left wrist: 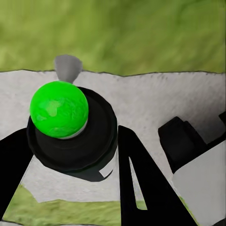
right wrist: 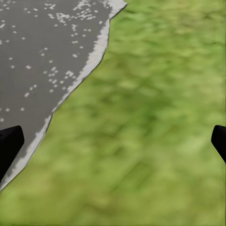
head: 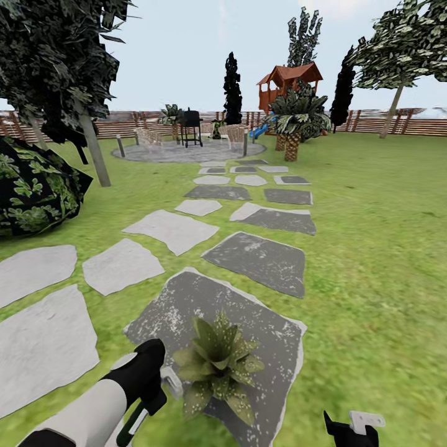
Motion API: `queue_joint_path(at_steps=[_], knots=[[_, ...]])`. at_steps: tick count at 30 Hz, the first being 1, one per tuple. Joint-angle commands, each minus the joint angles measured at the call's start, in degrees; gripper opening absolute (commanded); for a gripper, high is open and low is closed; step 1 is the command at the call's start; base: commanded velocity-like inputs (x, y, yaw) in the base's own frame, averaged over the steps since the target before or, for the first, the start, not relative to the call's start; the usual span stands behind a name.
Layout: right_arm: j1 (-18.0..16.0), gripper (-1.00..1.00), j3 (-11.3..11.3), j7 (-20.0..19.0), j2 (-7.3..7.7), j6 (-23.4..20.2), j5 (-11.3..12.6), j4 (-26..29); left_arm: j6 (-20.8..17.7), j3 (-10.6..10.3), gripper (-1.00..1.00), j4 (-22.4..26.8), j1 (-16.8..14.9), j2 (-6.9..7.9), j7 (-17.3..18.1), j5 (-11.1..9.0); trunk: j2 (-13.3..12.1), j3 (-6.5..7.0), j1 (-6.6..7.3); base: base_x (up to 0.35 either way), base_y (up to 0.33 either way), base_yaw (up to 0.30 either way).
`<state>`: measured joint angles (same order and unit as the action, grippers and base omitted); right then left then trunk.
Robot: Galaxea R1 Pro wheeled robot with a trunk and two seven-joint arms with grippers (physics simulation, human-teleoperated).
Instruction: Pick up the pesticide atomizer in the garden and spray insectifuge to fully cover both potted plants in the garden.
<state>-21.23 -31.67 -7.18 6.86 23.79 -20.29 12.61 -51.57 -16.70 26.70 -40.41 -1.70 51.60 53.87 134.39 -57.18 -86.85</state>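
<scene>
A potted plant point(head: 217, 366) with pointed, speckled olive leaves stands on a dark grey slab point(head: 273, 347) in the garden lawn point(head: 372, 248), close in front of me. Just left of it, my left gripper point(head: 149, 397) is shut on the pesticide atomizer point(head: 169, 380), whose head is a green ball with a grey nozzle. In the left wrist view the atomizer point(left wrist: 89, 141) is a dark round body with a bright green dot on top, held between black fingers point(left wrist: 136, 179). My right gripper point(head: 351, 428) hangs open and empty to the plant's right. It point(right wrist: 113, 141) is over grass beside the slab edge point(right wrist: 89, 61).
Pale and dark stepping stones point(head: 174, 230) lead away to a round paved patio with a black grill point(head: 191, 127) and chairs. A dark leafy bush point(head: 31, 186) and a tree trunk point(head: 93, 149) stand at left. A palm point(head: 297, 121), a red playhouse point(head: 288, 81) and a wooden fence point(head: 372, 121) lie beyond.
</scene>
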Motion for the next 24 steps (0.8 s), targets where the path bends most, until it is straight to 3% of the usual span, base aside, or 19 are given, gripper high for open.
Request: queue_joint_path(at_steps=[1,2,5,10,16,24], knots=[[0.0,1.00,-0.5,-0.4,-0.01,0.2,-0.3,0.0,-0.1,-0.1,-1.00,0.1,0.0,0.08,0.6,0.6,0.0,-0.05,0.01,0.005,0.000,0.000],[0.0,1.00,-0.5,-0.4,-0.01,0.2,-0.3,0.0,-0.1,2.8,-1.00,0.1,0.0,0.71,0.6,-1.3,0.0,-0.05,0.01,0.037,0.000,0.000],[0.0,1.00,-0.5,-0.4,-0.01,0.2,-0.3,0.0,0.0,5.9,-1.00,0.2,-0.1,0.67,0.5,-1.4,0.0,-0.05,0.01,0.129,0.000,0.000],[0.0,1.00,-0.5,-0.5,0.08,0.3,-0.4,0.0,0.1,6.1,-1.00,0.2,-0.2,0.31,0.4,-1.2,0.0,-0.05,0.01,0.159,0.000,0.000],[0.0,1.00,-0.5,-0.5,0.17,0.3,-0.4,0.0,0.1,6.2,-1.00,-0.2,-0.1,1.12,0.4,-1.1,0.0,-0.05,0.01,0.015,0.000,0.000],[0.0,1.00,-0.5,-0.4,0.17,0.3,-0.4,0.0,0.1,6.2,-1.00,-1.3,1.0,0.75,0.5,-1.2,0.0,-0.05,0.01,0.023,0.000,0.000]])
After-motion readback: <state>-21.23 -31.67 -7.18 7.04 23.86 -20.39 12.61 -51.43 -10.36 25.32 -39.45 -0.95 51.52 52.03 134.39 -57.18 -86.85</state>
